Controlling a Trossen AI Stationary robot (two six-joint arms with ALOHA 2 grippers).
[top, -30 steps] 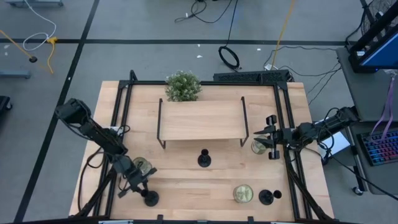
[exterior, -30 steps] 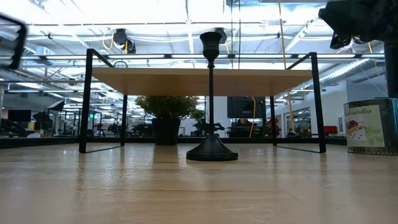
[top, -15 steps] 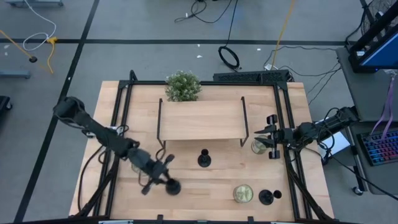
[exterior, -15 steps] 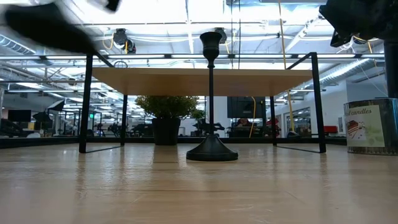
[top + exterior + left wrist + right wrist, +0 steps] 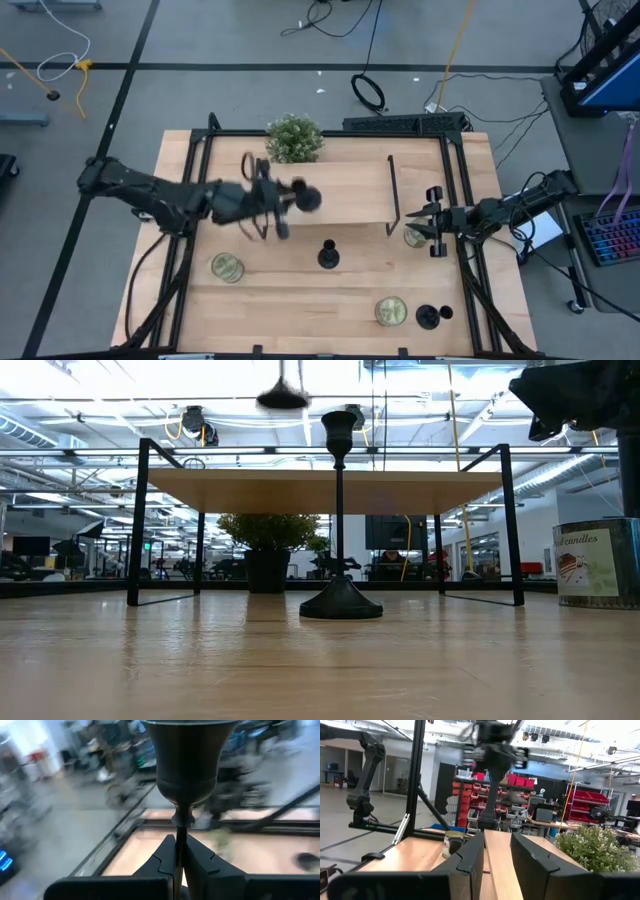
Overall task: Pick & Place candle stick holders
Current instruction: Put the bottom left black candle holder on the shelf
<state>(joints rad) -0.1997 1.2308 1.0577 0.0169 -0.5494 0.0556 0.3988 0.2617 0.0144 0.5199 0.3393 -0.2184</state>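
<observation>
My left gripper (image 5: pixel 285 197) is shut on a matte-black candle stick holder (image 5: pixel 303 197) and carries it high over the left part of the wooden shelf (image 5: pixel 335 190). The holder's disc base shows in the low view (image 5: pixel 283 398), above shelf height. A second holder (image 5: pixel 328 256) stands on its base on the table in front of the shelf and also shows in the low view (image 5: pixel 340 520). A third holder (image 5: pixel 430 317) stands at the near right. My right gripper (image 5: pixel 428 219) is open and empty by the shelf's right end. My left gripper pinches the holder's thin stem (image 5: pixel 181 837) just below the cup top (image 5: pixel 187 760) between its two fingers. The fingers come about level from the table's left and lie across the stem. The holder is lifted clear, about upright, with its base (image 5: pixel 283 398) hanging below.
A bushy green plant (image 5: pixel 294 138) stands behind the shelf. Three candle jars stand on the table: near left (image 5: pixel 227 267), near right (image 5: pixel 391 311) and beside my right gripper (image 5: pixel 413 236). Black frame rails (image 5: pixel 190 200) run along both table sides.
My left gripper has carried the holder from the table's near left corner toward the right, then up and toward the far edge, to above the shelf's left part. The arm has swung round with it. The holder is lifted clear of the table.
</observation>
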